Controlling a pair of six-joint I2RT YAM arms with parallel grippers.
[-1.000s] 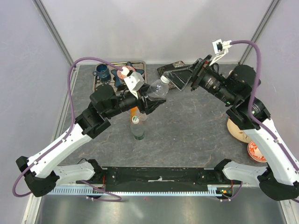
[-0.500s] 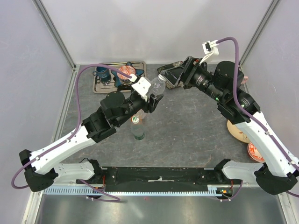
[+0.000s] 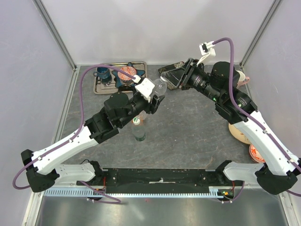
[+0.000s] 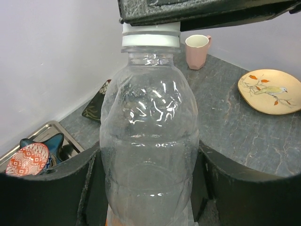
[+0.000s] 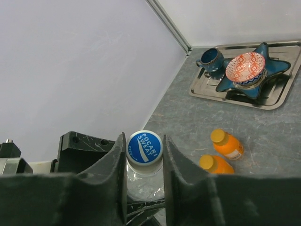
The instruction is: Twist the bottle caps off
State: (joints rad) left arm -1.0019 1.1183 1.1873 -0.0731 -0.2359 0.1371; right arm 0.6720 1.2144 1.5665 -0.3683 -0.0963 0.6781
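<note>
The widest bare stretch of the grey stone tabletop lies in the centre and lower right of the overhead view, between the two arms. Above it the way is barred. The left gripper clamps a clear plastic bottle, and the right gripper is closed on its blue-and-white screw cap, so both arms span the upper middle. Beneath the left arm stand a green-capped clear bottle and two small orange bottles. A steel tray of crockery fills the upper left. A cream bird-painted plate, an orange patterned plate and a pink mug line the right edge.
</note>
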